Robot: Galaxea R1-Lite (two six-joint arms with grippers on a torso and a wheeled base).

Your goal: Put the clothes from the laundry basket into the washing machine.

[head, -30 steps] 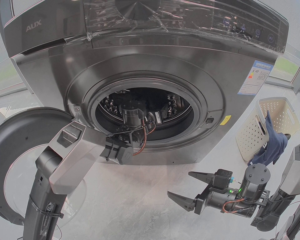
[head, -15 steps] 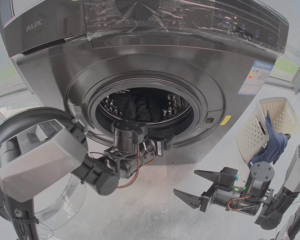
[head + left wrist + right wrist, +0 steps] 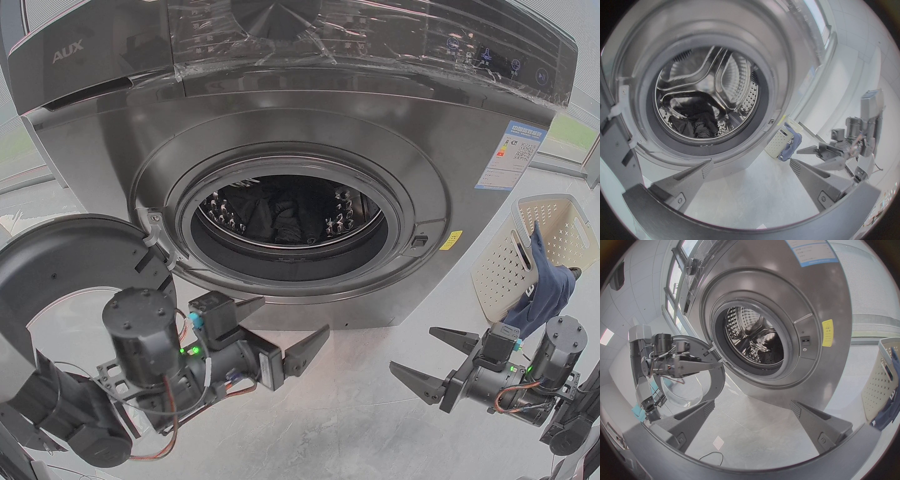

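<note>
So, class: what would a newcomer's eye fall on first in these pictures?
The washing machine in the middle gapes open, dark clothes lying inside. To its right stands a cream laundry basket with a blue garment draped over its rim. The left pincer and right pincer hang open above the floor in front.

Bright daylight, glare on washing machine (image 3: 294,125), fisheye edges

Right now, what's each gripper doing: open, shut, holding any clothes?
Left gripper: open, holding nothing.
Right gripper: open, holding nothing.
</note>
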